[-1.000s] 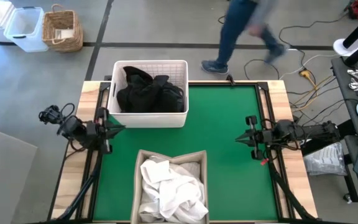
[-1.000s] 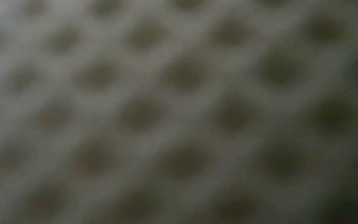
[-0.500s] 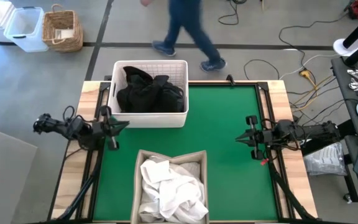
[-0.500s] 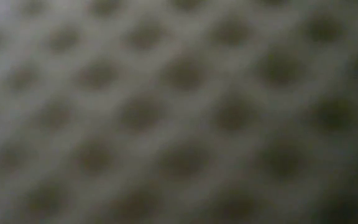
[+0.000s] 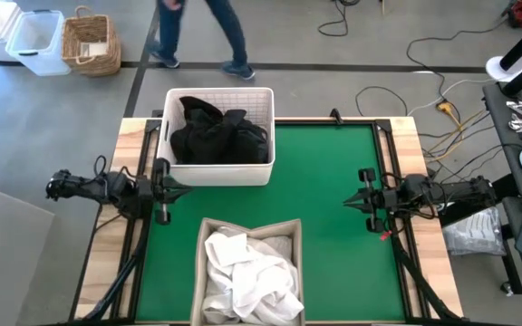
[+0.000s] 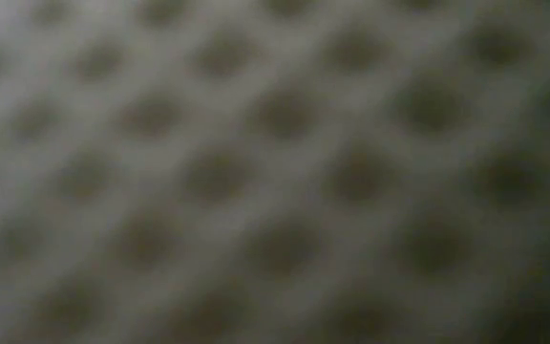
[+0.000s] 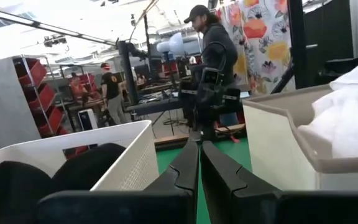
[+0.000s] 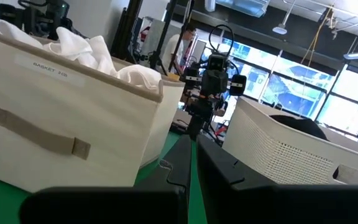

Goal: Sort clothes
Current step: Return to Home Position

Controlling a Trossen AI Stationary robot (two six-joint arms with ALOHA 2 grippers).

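Black clothes [image 5: 217, 136] lie piled in the white plastic basket [image 5: 220, 172] at the table's far side. White clothes [image 5: 252, 272] fill a beige fabric bin [image 5: 247, 224] at the near edge. My left gripper [image 5: 187, 189] stands at the table's left edge, between basket and bin, shut and empty, pointing level toward the right edge. In its wrist view the gripper [image 7: 199, 144] shows with the basket wall [image 7: 129, 155] and the bin [image 7: 278, 143] on either side. My right gripper [image 5: 347, 203] waits at the right edge, shut and empty, its fingers [image 8: 190, 140] closed together.
Bare green mat [image 5: 324, 181] lies between the two grippers. A blurred close mesh [image 6: 275, 172] fills the low view. A person [image 5: 198, 32] walks on the floor beyond the far edge. A wicker basket [image 5: 91, 43] and a plastic box [image 5: 36, 41] stand on the floor.
My left arm has swung about at the left edge and sunk a little, so its shut gripper now points straight toward the right edge. The person beyond the far edge has walked from right to left. The clothes have not moved.
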